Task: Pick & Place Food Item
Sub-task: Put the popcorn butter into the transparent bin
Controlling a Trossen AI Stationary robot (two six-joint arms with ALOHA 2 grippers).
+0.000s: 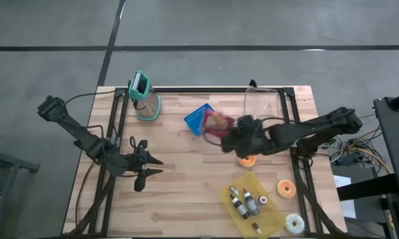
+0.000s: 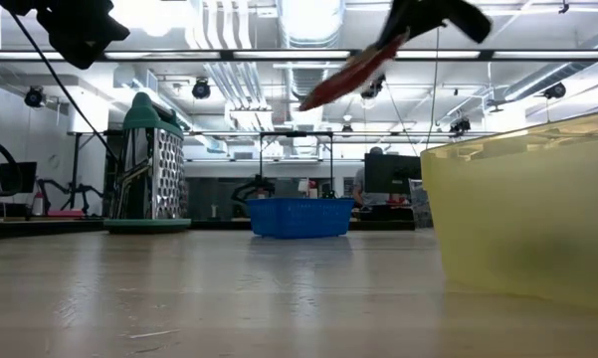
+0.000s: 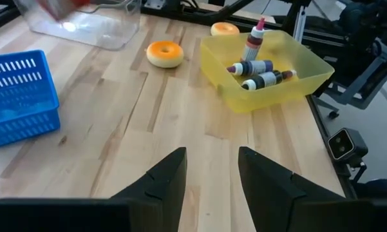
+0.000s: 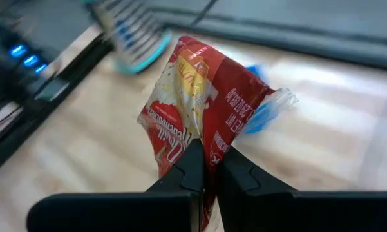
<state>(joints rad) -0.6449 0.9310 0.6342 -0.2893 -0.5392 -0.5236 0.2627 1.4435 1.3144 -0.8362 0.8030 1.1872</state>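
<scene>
Over the wooden table (image 1: 186,192) my right gripper (image 4: 206,169) pinches the red snack packet (image 4: 199,109) by one thin edge, high beside the blue basket (image 1: 198,118), so I judge it could slip or swing wide on release; my left gripper (image 3: 209,183) waits open.

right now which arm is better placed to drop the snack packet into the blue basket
Right. The right gripper already pinches the red snack packet and holds it in the air beside the blue basket. The left gripper waits open over bare table, farther away.
</scene>
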